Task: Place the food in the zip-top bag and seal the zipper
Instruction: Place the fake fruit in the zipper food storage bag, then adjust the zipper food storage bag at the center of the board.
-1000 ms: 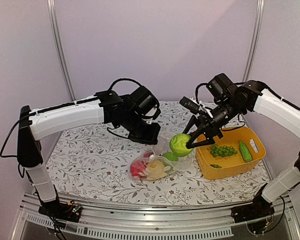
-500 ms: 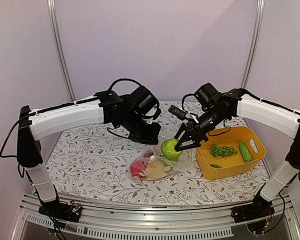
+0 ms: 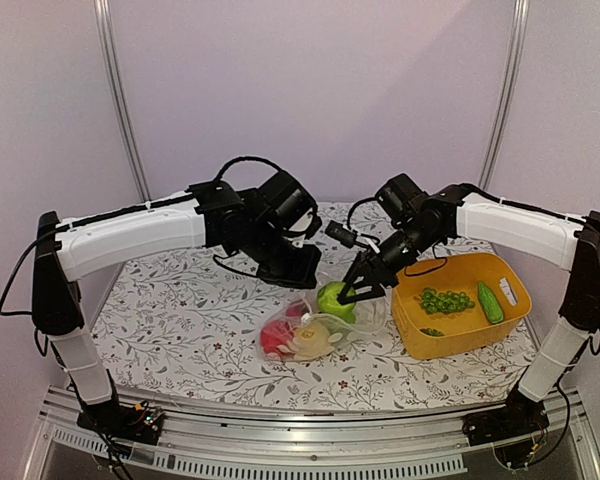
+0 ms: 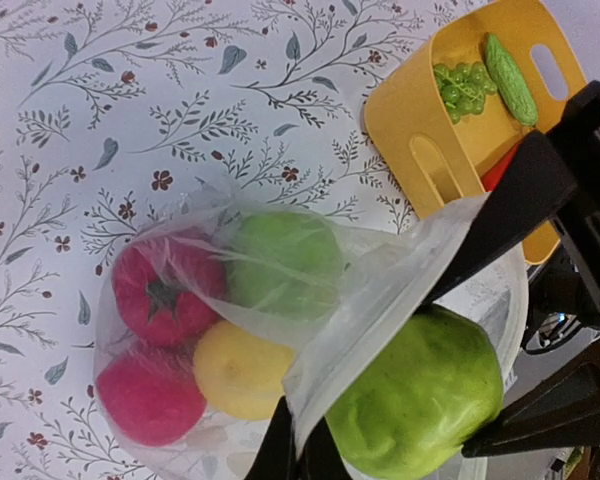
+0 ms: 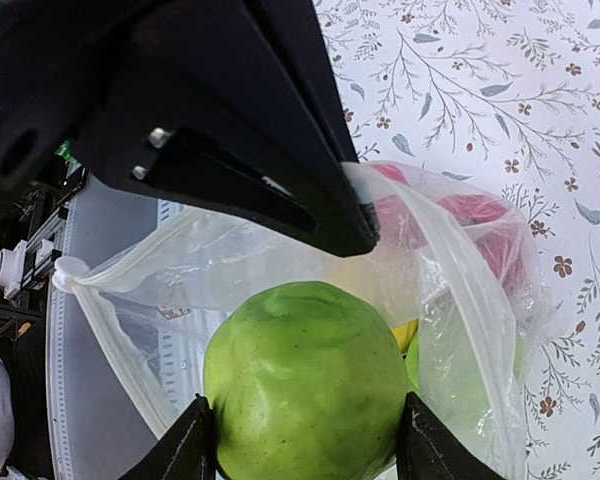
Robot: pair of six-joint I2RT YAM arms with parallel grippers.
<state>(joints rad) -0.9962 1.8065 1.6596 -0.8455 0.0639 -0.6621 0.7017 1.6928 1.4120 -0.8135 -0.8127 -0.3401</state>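
Observation:
The clear zip-top bag (image 3: 312,336) lies mid-table with red, yellow and green food inside. My left gripper (image 3: 305,279) is shut on its upper rim (image 4: 298,452) and holds the mouth lifted; the zipper (image 4: 420,262) runs along that held edge. A large green ball (image 3: 334,298) sits between the fingers of my right gripper (image 5: 305,445), which is shut on its sides (image 5: 305,380). The ball hangs right at the open mouth of the bag (image 5: 170,275), half past the lifted rim (image 4: 420,400). Inside lie a red tomato (image 4: 160,290), a yellow ball (image 4: 238,370) and a green ball (image 4: 280,258).
A yellow tub (image 3: 458,338) stands right of the bag, holding a green cucumber (image 3: 490,301) and a cluster of small green pieces (image 3: 445,299). The left arm's black fingers (image 5: 280,170) cross just above the ball in the right wrist view.
My right gripper has carried the green ball left and down from beside the tub to the bag's mouth. The left gripper has kept its hold on the rim.

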